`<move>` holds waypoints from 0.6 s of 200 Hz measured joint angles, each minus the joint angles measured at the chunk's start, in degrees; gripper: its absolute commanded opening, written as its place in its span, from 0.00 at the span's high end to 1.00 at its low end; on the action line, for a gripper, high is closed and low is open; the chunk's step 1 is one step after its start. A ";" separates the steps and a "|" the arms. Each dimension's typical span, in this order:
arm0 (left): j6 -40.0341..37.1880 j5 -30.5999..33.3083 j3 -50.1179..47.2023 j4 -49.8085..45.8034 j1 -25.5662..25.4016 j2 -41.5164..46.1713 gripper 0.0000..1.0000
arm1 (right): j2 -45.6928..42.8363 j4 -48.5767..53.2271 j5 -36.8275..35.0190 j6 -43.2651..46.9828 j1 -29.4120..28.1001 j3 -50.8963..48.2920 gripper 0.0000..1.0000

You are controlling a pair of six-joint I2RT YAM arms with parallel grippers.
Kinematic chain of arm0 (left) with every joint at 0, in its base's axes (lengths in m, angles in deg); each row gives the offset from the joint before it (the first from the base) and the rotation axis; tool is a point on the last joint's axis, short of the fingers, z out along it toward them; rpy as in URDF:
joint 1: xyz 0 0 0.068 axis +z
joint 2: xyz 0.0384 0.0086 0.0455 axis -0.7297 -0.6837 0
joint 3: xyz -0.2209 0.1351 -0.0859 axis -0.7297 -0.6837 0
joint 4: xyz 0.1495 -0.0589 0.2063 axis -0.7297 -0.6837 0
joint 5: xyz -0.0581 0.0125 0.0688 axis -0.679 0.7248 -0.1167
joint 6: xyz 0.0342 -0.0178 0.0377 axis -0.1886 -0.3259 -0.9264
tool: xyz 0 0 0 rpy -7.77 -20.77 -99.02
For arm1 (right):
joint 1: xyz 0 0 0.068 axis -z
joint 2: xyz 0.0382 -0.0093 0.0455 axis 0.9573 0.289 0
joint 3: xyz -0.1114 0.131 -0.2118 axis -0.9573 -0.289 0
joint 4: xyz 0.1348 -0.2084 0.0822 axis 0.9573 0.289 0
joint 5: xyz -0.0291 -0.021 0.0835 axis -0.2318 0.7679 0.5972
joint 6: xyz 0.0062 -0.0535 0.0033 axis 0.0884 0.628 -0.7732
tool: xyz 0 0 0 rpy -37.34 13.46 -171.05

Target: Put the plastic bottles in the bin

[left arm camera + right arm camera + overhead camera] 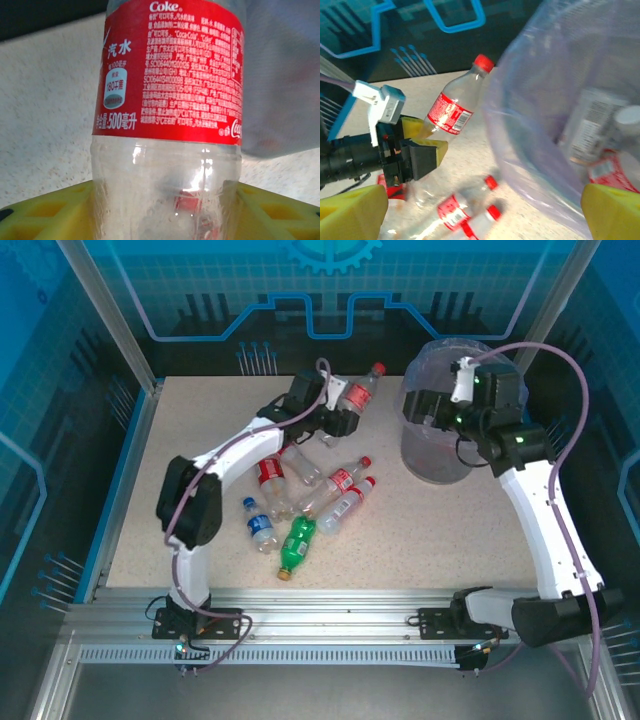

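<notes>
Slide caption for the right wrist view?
Left gripper grips a red-capped Coke bottle near the bag-lined bin, which holds other bottles.

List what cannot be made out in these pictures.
- Left wrist: the Coke bottle loses cap and base to the frame edges.
- Top external: the bin interior is partly covered by the right arm.
- Right wrist: binned bottles blur behind the bag; labels unreadable.

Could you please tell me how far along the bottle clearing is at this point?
Done: a few bottles, a white-labelled bottle among them, lie inside the bin. In hand: the left claw grips a red-capped Coke bottle, tilted, left of the bin. Left: roughly six bottles on the table, including a green bottle, a blue-labelled bottle and several red-labelled bottles.
</notes>
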 measured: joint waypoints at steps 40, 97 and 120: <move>3.98 -0.50 -16.15 9.51 1.60 14.73 0.38 | 8.07 -7.52 2.56 -4.63 -5.25 4.96 0.01; 11.21 -1.86 -33.16 23.10 2.99 24.48 0.37 | 20.11 -17.25 6.88 -10.82 -11.23 7.91 0.04; 13.44 -2.78 -35.50 26.91 2.99 24.74 0.37 | 24.65 -18.40 7.87 -12.79 -12.55 9.01 0.05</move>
